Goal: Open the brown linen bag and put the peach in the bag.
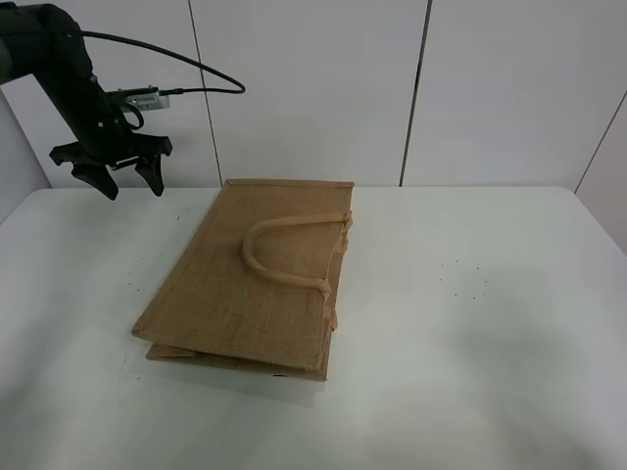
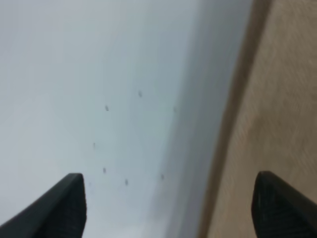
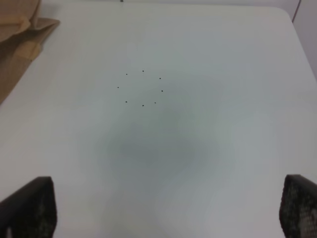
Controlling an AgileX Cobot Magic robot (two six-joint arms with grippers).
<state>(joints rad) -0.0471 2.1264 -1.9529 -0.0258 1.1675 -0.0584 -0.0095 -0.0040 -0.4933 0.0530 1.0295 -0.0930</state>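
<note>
The brown linen bag (image 1: pixel 257 282) is laid flat and folded at the middle of the white tabletop (image 1: pixel 490 372), long axis running near-left to far-right, handle (image 1: pixel 284 250) uppermost. At far left, the left pincer (image 1: pixel 124 179) is held raised, fingers apart. The right pincer (image 3: pixel 163 208) is likewise parted, empty. No peach is seen. Only the top layer may be pinched, dragging the bag shut.

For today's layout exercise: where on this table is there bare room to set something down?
Bare table lies right of the brown linen bag, out to the right edge, and in front of it. Tighter: the back left corner, where the open left gripper hangs.
</note>
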